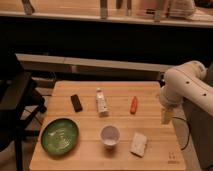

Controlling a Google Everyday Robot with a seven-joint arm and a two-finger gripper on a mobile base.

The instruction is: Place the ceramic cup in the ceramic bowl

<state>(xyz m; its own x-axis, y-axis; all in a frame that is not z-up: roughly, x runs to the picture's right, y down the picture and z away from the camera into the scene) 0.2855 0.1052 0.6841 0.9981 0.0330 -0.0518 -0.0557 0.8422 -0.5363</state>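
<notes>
Taking the middle of the table (87,159) as the dial, the nearest row held the bowl (60,136) at 8 o'clock, the cup (109,135) at 6 o'clock and a white block (138,144) at 5 o'clock. The cup stood upright on the wood, mouth up, well apart from the bowl, which was empty. Nothing touched the cup.

Further back lay a black bar (76,102) at 10 o'clock, a pale tube (102,102) at 12 o'clock and an orange stick (133,105) at 1 o'clock. The gripper (166,116) hung at 3 o'clock, over the table's right edge, below the white arm (187,82). I could not tell whether it was open or closed. It was apart from the cup, and I could make out nothing in its hold.

By my reading the task was barely begun: the reach, the grasp, the carry toward 8 o'clock and the release all remained.

No brand or writing could be read. The tube's label and some small dark marks near the front right corner were illegible.
</notes>
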